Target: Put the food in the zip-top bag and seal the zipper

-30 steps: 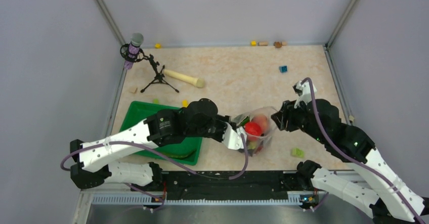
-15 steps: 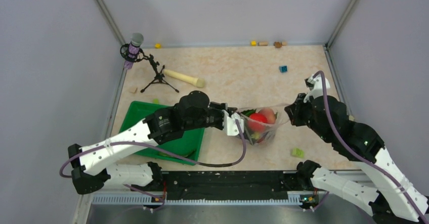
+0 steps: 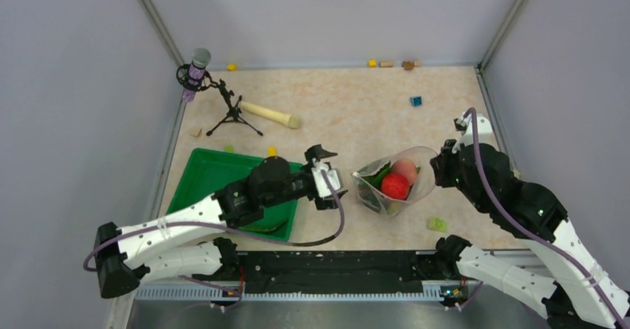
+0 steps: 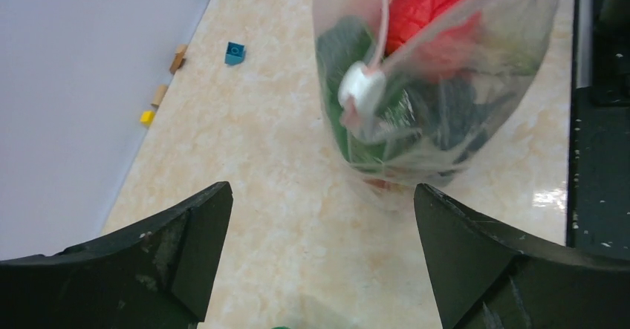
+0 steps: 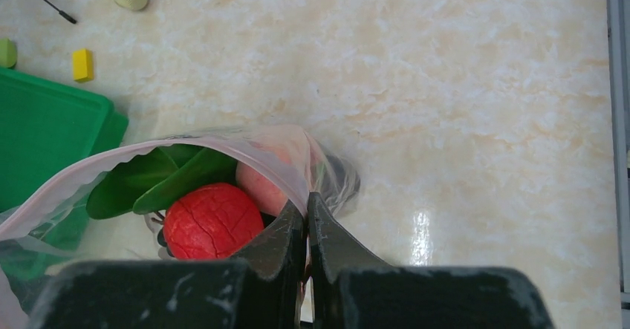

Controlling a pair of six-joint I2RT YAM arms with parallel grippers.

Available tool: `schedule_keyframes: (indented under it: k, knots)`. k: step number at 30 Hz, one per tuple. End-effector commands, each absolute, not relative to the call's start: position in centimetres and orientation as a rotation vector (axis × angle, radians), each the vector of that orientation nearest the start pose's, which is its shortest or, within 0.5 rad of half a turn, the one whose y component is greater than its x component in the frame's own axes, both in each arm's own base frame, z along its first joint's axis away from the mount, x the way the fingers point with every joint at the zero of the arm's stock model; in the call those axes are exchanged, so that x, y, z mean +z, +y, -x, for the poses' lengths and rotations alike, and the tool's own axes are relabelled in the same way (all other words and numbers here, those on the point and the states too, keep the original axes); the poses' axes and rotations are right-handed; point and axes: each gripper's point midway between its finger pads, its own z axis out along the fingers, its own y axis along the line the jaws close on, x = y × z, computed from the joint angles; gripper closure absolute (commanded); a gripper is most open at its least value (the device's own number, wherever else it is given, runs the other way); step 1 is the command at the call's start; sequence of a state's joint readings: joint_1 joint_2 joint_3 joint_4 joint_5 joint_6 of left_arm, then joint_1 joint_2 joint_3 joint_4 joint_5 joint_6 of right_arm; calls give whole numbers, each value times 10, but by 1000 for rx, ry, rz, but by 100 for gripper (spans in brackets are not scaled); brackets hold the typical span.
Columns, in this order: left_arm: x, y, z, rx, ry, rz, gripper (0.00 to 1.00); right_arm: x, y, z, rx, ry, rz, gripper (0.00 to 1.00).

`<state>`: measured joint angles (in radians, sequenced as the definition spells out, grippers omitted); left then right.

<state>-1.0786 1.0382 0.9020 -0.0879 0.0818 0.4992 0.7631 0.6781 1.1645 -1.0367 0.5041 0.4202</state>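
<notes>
Right fingers [image 5: 306,217] clenched tight on the pink zipper [image 5: 89,167] of the bag [image 3: 365,189], holding that side up! Left fingers [image 3: 330,174] spread wide, grasping nothing, just left of the bag. Its mouth gapes; inside sit a red fruit [image 3: 394,186], a peach [image 3: 406,168] and green bok choy [image 3: 378,175]. The bag's bottom rests on the surface [image 3: 356,113]. Tray [image 3: 200,177] lies further left of the bag, under the left arm.

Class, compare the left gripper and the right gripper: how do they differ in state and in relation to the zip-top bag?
The left gripper is open; the right gripper is shut. The left gripper holds nothing and stands apart from the zip-top bag; the right gripper pinches the bag's rim. Both point toward the bag.
</notes>
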Motion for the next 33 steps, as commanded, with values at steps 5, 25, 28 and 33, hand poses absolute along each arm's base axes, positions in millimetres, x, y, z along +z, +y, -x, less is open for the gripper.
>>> schedule_keyframes:
  k: [5,25,28,33]
  knots:
    - [307,-306,-151,-858,1097,-882,3,278,79,-187,163,2087,56,100]
    - [300,-336,-140,-1201,927,-1021,9,282,75,-185,172,2064,43,100]
    - [298,-341,-130,-1247,893,-1107,14,280,76,-185,168,2069,44,100]
    - [291,-355,-143,-1233,937,-1128,24,279,76,-187,160,2075,41,100]
